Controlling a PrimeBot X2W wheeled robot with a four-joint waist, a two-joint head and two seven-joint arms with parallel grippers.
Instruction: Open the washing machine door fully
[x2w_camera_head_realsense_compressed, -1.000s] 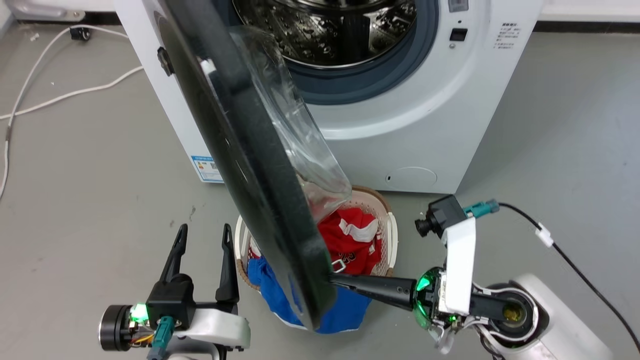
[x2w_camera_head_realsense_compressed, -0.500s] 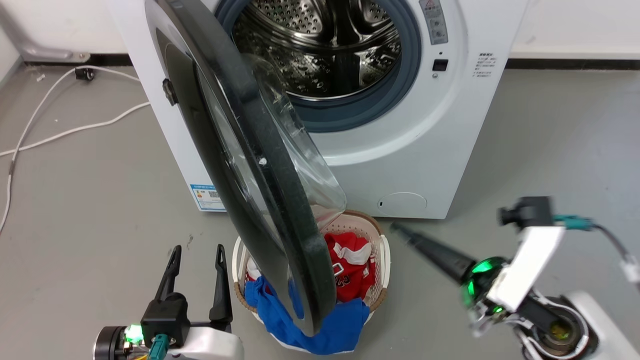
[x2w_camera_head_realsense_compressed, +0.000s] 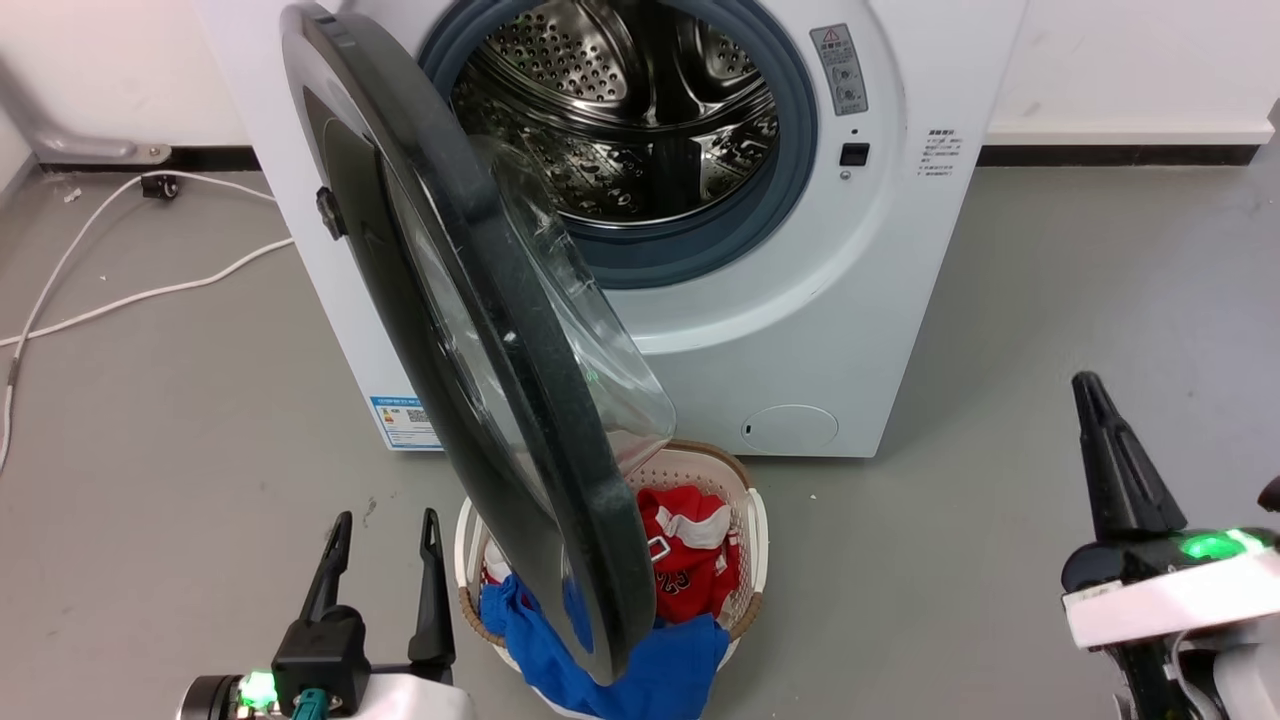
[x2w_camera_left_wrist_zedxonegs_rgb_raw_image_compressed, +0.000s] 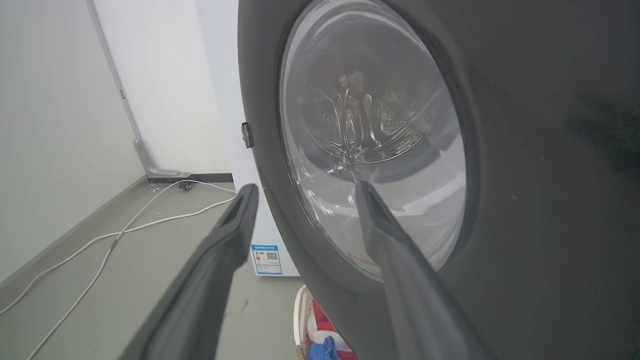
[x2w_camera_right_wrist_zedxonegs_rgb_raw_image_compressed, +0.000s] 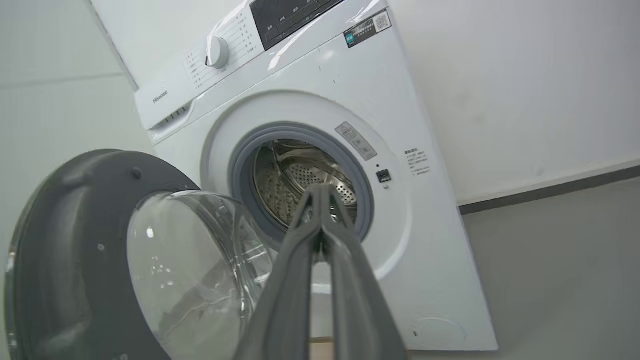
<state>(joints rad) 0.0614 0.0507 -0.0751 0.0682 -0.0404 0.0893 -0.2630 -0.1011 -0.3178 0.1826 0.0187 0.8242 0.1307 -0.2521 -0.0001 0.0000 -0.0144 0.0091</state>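
Grey concrete floor (x2w_camera_head_realsense_compressed: 1000, 300) carries the big white box-shaped washing machine (x2w_camera_head_realsense_compressed: 850, 330). Its large round glossy black door (x2w_camera_head_realsense_compressed: 600, 530) with domed glass stands swung out over a white laundry basket (x2w_camera_head_realsense_compressed: 757, 520). Left of the door, the left gripper (x2w_camera_head_realsense_compressed: 387, 520) hangs spread and empty. Right of the door, the right gripper (x2w_camera_head_realsense_compressed: 1088, 390) is pinched closed on nothing.

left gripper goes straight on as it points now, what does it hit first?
Most likely the door, on its outer face. In the left wrist view the open left gripper aims just inside the edge of its glass, with nothing between. Depth is unclear, so I can't say how soon.
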